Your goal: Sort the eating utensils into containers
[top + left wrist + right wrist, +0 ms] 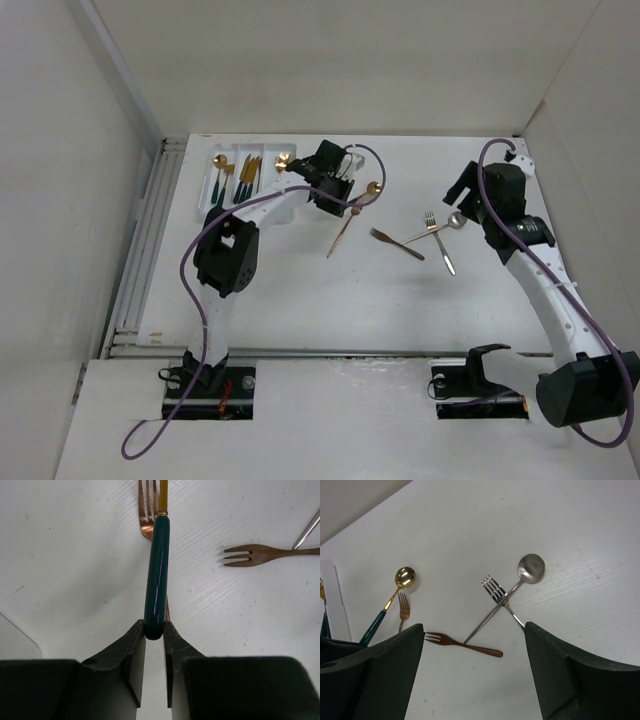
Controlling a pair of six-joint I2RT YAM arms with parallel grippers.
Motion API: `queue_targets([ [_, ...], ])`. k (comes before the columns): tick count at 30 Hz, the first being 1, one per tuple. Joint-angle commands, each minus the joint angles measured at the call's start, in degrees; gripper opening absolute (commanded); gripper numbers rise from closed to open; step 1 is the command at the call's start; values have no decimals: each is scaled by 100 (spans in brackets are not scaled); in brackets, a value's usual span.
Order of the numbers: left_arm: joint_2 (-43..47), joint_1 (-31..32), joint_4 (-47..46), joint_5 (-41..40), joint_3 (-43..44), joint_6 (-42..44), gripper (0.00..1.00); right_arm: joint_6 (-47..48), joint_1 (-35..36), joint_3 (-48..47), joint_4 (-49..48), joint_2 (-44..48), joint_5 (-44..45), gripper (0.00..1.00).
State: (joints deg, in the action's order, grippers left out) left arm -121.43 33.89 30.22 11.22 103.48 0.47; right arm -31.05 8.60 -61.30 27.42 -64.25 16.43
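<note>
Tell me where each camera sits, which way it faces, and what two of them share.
Top view: fixed high behind the bases, looking down on the table and tray; left arm and right arm show whole.
Left wrist: on the left arm, looking along the shut left gripper at the green-handled spoon it holds, a copper fork behind.
Right wrist: on the right arm, looking down past the open right gripper at a crossed silver spoon and silver fork.
Shared: both wrist views show the brown fork.
</note>
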Motion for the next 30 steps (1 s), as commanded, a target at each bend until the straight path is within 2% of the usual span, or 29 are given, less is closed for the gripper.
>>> queue_targets([
  [1, 348, -163, -95, 55, 207, -178, 0, 55, -34, -260, -272, 9, -17, 87],
  [10, 795, -637, -411, 55, 85, -232, 0, 55, -34, -260, -386, -149, -122, 87],
  [22, 848, -691, -464, 187, 93, -170, 0, 55, -34, -313, -334, -202, -123, 87],
  [30, 1138, -1331, -464, 12, 155, -170, 0, 55, -34, -313, -395, -149, -192, 87],
])
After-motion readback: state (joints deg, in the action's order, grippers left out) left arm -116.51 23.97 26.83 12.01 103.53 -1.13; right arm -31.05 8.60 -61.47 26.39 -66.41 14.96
